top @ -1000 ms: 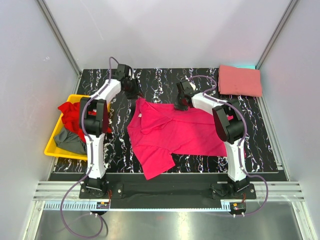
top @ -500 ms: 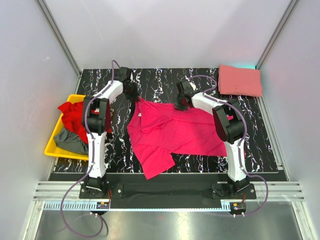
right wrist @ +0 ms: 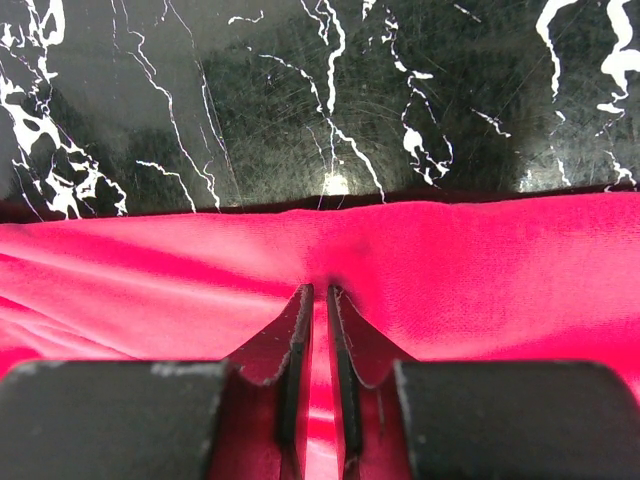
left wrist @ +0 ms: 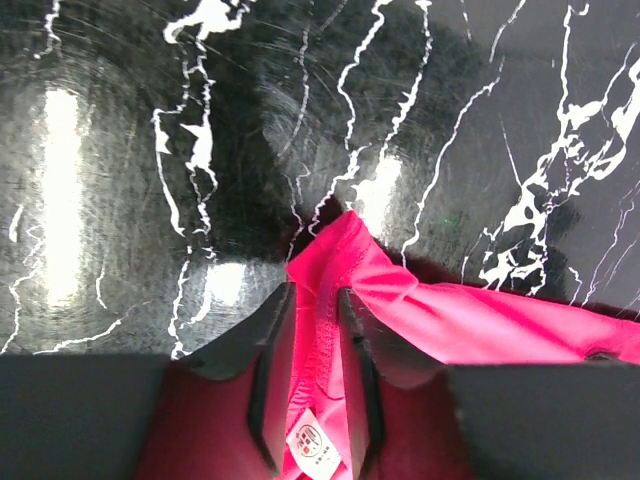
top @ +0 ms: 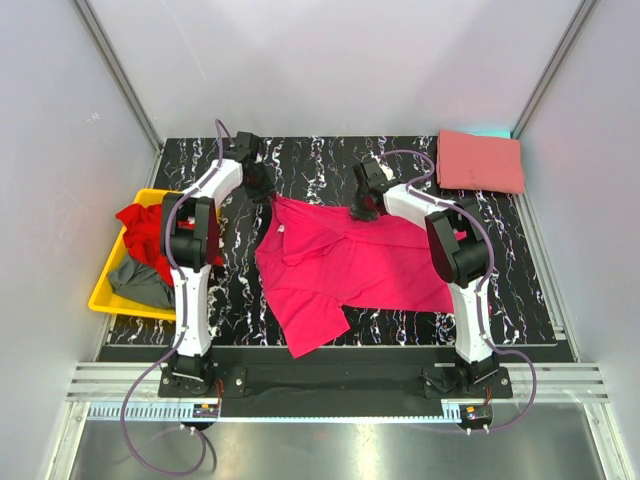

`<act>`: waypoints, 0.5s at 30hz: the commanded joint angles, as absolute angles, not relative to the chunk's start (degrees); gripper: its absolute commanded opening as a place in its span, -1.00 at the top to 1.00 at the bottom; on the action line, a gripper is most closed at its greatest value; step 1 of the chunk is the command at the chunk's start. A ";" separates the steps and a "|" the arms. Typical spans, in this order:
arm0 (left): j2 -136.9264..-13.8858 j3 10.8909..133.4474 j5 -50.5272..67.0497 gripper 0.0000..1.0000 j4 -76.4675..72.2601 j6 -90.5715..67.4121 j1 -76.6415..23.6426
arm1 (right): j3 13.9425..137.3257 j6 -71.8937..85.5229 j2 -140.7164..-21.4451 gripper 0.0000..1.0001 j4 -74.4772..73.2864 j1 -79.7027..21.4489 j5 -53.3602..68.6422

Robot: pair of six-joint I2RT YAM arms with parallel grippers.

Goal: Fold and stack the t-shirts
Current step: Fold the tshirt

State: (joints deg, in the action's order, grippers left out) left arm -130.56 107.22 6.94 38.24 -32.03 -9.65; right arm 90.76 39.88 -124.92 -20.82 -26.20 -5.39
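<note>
grey t-shirt (top: 138,283): partly under red t-shirt (top: 140,228) | magenta t-shirt (left wrist: 430,320): label (left wrist: 312,446) unreadable

a lab cell: white panel walls (top: 330,60), aluminium frame rails (top: 340,380).

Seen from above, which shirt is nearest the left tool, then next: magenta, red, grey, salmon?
From the left tool:
1. magenta shirt, at the tool
2. red shirt, left, in yellow bin
3. grey shirt, same bin, nearer bases
4. salmon shirt, far right corner
</note>
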 commanded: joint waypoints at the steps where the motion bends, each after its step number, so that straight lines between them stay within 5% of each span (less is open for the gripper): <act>1: -127.53 107.14 7.82 0.37 37.71 -32.96 -8.88 | 91.76 38.50 -126.30 0.64 -22.51 -25.40 -7.74; 9: -117.17 103.37 4.40 0.10 38.76 -29.53 -9.31 | 96.51 38.67 -120.77 0.35 -28.47 -25.58 -6.59; 15: -104.08 85.99 5.18 0.08 32.55 -29.26 -12.30 | 94.22 43.50 -116.46 0.33 -32.86 -28.38 -7.47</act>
